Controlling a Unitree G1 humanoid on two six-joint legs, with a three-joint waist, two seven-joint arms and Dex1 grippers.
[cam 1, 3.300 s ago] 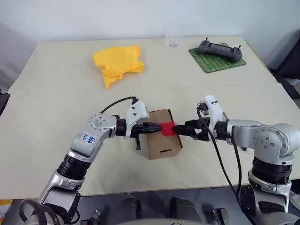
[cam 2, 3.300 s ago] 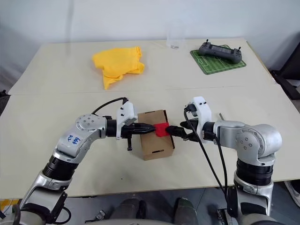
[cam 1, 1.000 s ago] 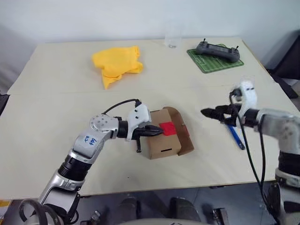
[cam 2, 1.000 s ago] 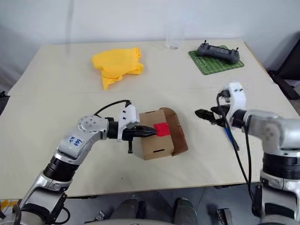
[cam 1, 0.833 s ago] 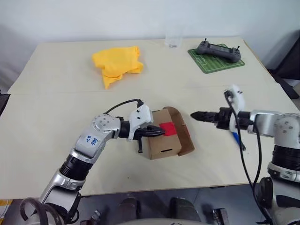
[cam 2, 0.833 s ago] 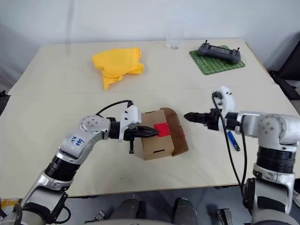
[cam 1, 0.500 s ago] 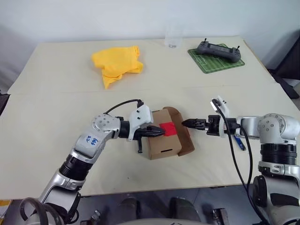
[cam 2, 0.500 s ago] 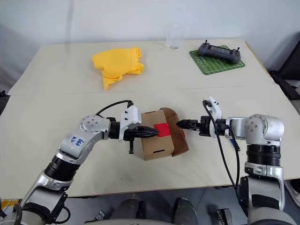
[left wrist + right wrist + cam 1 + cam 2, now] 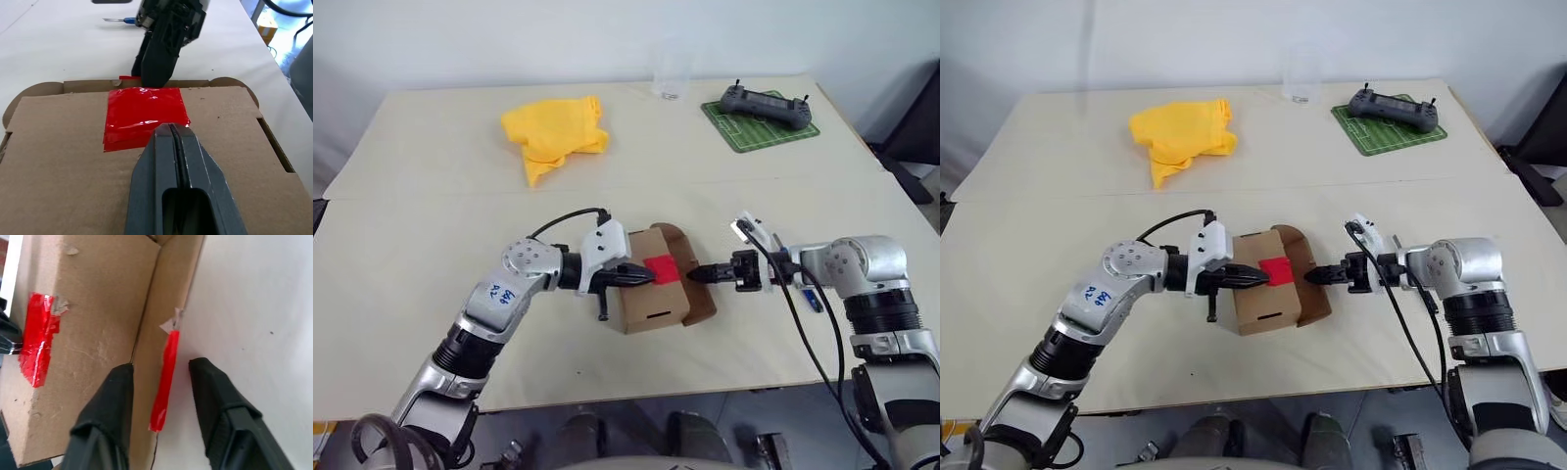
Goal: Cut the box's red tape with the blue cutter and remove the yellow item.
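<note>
I see the box (image 9: pixel 651 279) at the table's (image 9: pixel 431 255) front middle; the cutter (image 9: pixel 811 297) lies to its right, cloth (image 9: pixel 551 132) and controller (image 9: pixel 767 100) behind.

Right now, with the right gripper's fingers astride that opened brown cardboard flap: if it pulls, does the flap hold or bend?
Probably bends: the brown cardboard flap looks thin and already hangs open. The small brown cardboard box seems light and might slide, though the shut left gripper presses on its top by the red tape.

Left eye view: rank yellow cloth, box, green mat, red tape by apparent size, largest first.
1. yellow cloth and box: look about alike, and the box sits nearer the camera, so unranked.
2. green mat: somewhat smaller, though farther away.
3. red tape: plainly smallest.
</note>
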